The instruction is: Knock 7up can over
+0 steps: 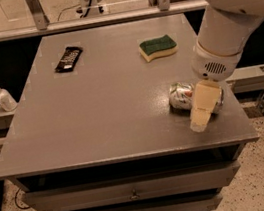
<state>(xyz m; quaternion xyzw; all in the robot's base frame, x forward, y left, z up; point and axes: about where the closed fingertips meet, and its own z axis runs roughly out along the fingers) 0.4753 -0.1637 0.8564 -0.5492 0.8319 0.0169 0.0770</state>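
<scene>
The 7up can (181, 95) lies on its side on the grey table (112, 106), near the right front corner, silver with green lettering. My gripper (203, 110) hangs from the big white arm (230, 14) right over the can's right end, its cream finger (204, 105) pointing down toward the table's front edge and covering part of the can.
A green-and-yellow sponge (158, 47) lies at the back right. A black wrapped bar (68, 58) lies at the back left. A white pump bottle (2, 96) stands on a ledge left of the table. Drawers (132, 193) sit below the tabletop.
</scene>
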